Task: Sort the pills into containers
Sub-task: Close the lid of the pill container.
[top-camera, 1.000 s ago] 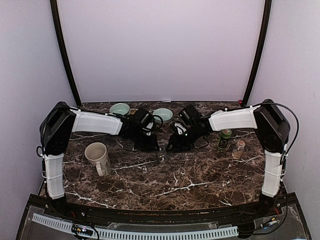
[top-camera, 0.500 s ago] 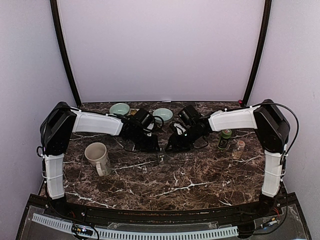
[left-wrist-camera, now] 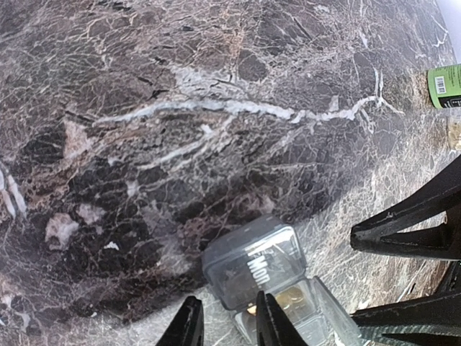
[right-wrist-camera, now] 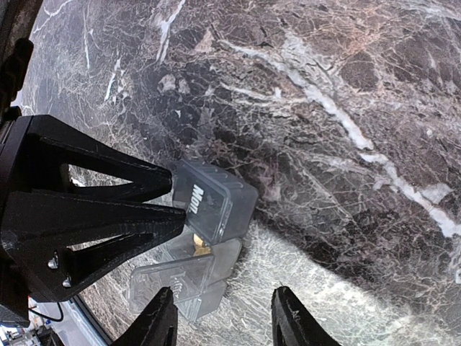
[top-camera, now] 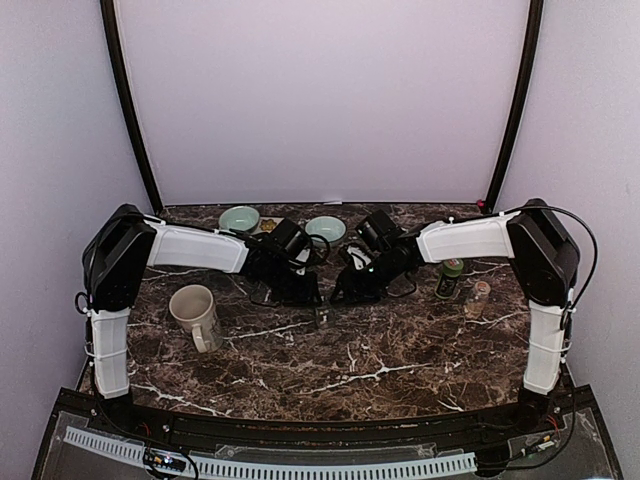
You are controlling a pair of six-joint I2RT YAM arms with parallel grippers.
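Clear pill organiser (left-wrist-camera: 253,268) on the marble table (top-camera: 400,360), a gripper at either side.
It sits mid-table, just nearer than both tools. Its long axis seems to run near-to-far, though the top view is too small to be sure, with the "Mon" lid at the far end and yellow pills (left-wrist-camera: 289,298) just in front of it. The left gripper (left-wrist-camera: 229,328) stands narrow, tips at that lid; a pinch cannot be told. The right gripper (right-wrist-camera: 222,321) is half spread over the other end. Pale-green bowls (top-camera: 240,217) lie beyond.
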